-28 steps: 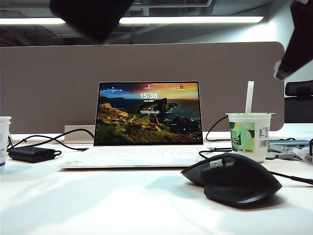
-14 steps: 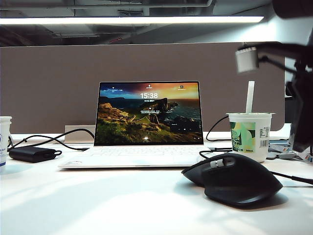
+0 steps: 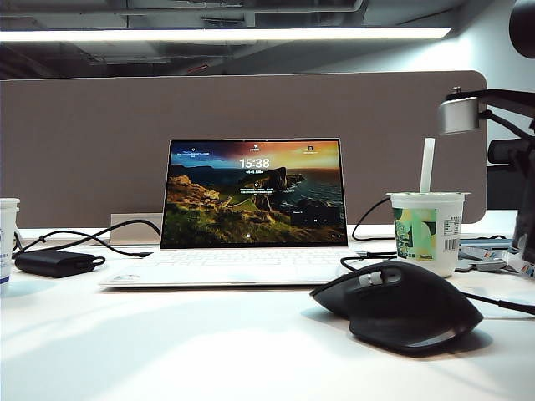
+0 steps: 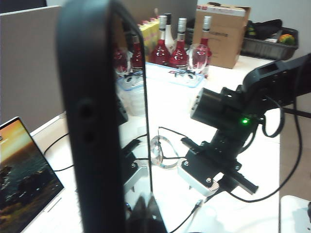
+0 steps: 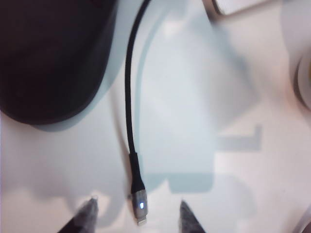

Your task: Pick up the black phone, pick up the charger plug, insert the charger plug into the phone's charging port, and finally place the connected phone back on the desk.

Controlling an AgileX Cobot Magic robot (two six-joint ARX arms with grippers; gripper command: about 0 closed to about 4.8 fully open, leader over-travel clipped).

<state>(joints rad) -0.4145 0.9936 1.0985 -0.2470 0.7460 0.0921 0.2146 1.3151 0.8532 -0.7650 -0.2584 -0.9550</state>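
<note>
1. The left claw (image 4: 138,213) is closed on the phone (image 4: 92,121). It holds the phone upright, above the table (image 4: 175,116), with one long edge turned to the left wrist camera. Two small dark openings show on this edge.
2. The claw grips the lower part of the phone; the fingers are mostly hidden behind it.
3. In the left wrist view the right arm (image 4: 233,131) reaches down to the table on the far side of the phone, with a green light on its body.
4. The right claw (image 5: 136,213) is about half open and holds nothing. Its two fingertips (image 5: 85,213) are just above the table, one on each side of the plug (image 5: 140,206).
5. The plug lies flat on the table between the fingertips; whether they touch it I cannot tell. A small light glows on the plug body, and its metal tip points toward the claw.
6. The thin black cable (image 5: 129,87) runs from the plug past the mouse (image 5: 48,53), close beside it.
7. In the exterior view the mouse (image 3: 401,305) lies at the front right, the laptop (image 3: 251,209) stands open in the middle, and a cup (image 3: 426,230) with a straw is behind the mouse.
8. A power brick (image 3: 54,263) lies at the left of the table.
9. Only part of the right arm (image 3: 493,113) shows at the right edge there; the phone is not in that view.
</note>
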